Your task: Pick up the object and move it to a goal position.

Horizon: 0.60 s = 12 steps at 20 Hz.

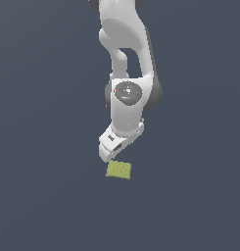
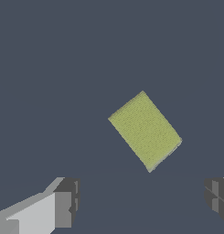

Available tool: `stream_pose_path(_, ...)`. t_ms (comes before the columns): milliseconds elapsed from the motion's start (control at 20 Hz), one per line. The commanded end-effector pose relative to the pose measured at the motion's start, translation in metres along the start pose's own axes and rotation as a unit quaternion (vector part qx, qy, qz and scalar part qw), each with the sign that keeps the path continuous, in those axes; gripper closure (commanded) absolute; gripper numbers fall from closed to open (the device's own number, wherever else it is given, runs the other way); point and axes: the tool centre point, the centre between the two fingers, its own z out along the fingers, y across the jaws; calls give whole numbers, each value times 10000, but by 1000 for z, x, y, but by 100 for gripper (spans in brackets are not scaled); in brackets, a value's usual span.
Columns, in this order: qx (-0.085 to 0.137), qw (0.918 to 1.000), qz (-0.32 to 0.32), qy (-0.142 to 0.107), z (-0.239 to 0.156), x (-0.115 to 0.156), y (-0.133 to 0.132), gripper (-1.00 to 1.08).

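Flat slate-grey ground (image 1: 43, 206) bears striped yellow-green block (image 2: 145, 130), end effector (image 2: 141, 203) spread wide

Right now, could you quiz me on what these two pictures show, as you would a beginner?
1. True or false: the gripper is closed on the yellow-green block.
2. In the wrist view, is the block lined up square with the fingers, or turned at an angle?
3. How many loose things lie on the dark floor?

Key: 1 false, the fingers stand apart; 2 turned at an angle; 3 one.
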Motion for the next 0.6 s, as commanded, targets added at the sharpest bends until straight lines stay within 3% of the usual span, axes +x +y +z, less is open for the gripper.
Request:
stream_pose_path(0, 7, 9994, -345, 2, 7, 3, 4, -92)
stream_pose_path(250, 24, 9949, -1012, 13, 20, 8, 11, -92)
stream_pose_path(550, 45, 9837, -1795, 38, 37, 14, 19, -92)
